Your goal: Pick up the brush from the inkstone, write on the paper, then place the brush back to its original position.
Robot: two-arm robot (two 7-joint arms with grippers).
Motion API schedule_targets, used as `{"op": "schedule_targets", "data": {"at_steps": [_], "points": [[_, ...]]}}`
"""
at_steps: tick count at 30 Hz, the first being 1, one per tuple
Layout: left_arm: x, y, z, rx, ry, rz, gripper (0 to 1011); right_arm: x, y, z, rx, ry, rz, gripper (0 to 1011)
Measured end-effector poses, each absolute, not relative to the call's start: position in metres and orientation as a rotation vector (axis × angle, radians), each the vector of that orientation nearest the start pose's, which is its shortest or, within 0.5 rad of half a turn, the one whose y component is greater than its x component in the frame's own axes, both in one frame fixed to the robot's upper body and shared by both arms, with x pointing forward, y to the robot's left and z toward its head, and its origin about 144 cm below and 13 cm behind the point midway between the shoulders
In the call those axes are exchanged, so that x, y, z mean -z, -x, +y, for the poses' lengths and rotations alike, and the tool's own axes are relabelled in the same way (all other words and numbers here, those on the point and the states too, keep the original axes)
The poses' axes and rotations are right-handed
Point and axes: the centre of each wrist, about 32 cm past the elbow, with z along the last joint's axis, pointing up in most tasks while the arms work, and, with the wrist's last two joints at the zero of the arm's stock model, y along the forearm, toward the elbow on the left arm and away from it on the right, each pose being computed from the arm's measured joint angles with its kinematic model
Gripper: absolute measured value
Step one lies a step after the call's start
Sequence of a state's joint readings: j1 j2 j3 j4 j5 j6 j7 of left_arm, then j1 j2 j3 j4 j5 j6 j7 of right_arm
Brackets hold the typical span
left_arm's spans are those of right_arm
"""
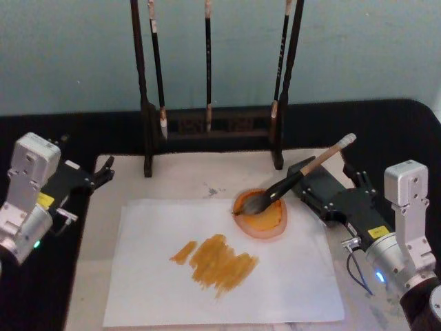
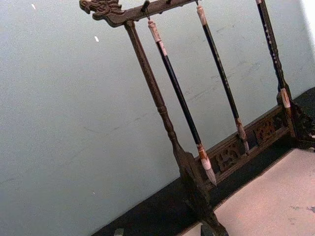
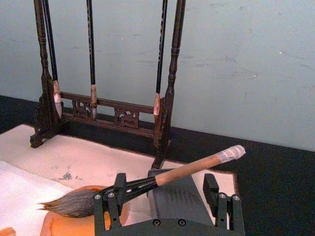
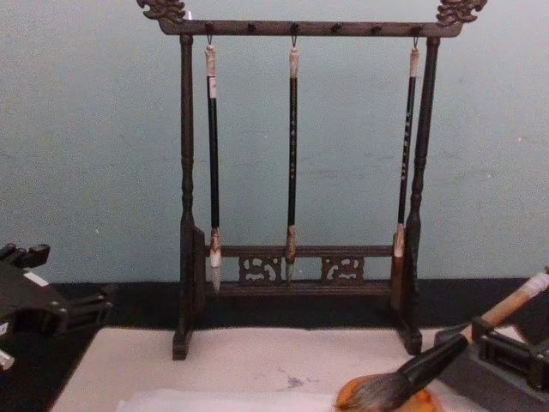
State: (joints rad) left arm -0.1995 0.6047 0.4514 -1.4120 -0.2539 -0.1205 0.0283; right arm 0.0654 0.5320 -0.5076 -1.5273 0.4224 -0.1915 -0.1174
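The paper (image 1: 227,269) already carries a broad patch of ochre strokes at lower centre of the head view, so the writing looks done. The brush (image 1: 289,183) lies with its bristles in the inkstone (image 1: 262,215), just right of centre, and its handle slants up toward the upper right. In the right wrist view the right hand (image 3: 167,196) has its fingers spread wide on either side of the handle, with clear gaps, gripping nothing. I judge the brush to be back in its place, with only the arm's withdrawal left.

The left hand (image 1: 103,172) sits at the left edge of the head view, apart from the work; it is open.

The brush handle is pale turned wood with a white wrapped end, a glossy black ferrule and a bushy grey tuft that tapers to a point. The inkstone is a shallow round orange dish, wet-looking. The paper is thin, flat and off-white on a beige felt mat (image 1: 172,179) over the black tabletop (image 1: 386,131). Behind stands a dark carved wooden rack (image 4: 300,172) hung with three slim black brushes.
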Motion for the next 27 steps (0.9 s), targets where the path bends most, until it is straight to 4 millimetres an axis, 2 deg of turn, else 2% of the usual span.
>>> {"op": "schedule_targets", "data": {"at_steps": [27], "points": [[-1.1398,-0.4886,0.3097,-1.248,-0.304,-0.285,1010,-1.1121,-0.4397,-0.2485,1.250,0.078,-0.059,1000]]}}
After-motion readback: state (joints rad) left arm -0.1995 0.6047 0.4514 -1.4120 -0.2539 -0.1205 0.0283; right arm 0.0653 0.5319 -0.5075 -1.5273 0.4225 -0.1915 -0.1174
